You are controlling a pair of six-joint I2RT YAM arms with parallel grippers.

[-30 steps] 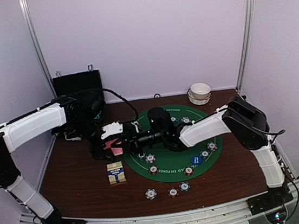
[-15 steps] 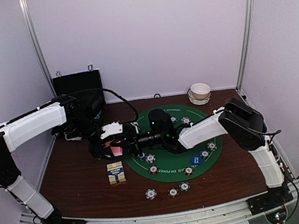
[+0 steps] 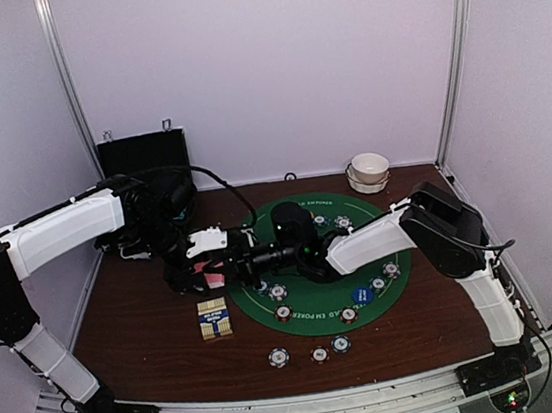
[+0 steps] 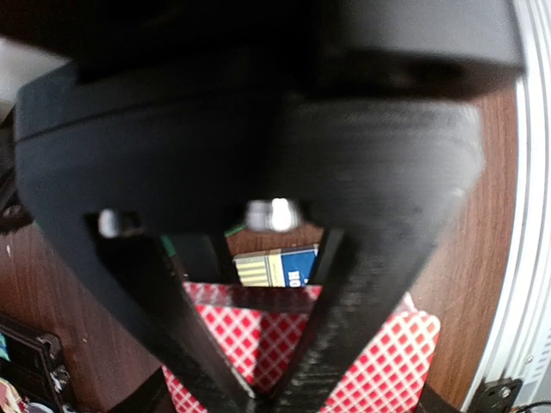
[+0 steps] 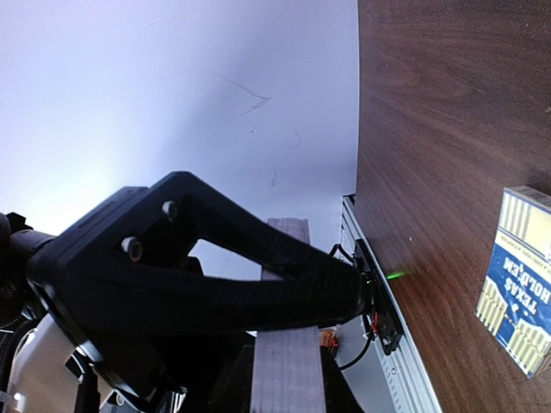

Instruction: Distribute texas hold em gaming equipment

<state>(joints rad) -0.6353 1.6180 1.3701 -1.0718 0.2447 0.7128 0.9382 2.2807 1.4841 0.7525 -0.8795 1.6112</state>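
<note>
Red-checked, the pink-backed playing cards (image 4: 379,361) are between the open fingers of the left gripper (image 4: 263,400) at the nine o'clock edge of the green mat (image 3: 319,292). The right gripper (image 3: 235,265) is almost shut. If the stack is being tugged too hard, several cards could be dragged out and spilled.

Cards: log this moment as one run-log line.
left fingers: open around cards | right fingers: beside cards, almost shut | box: on table by mat | chips: on mat and table
</note>
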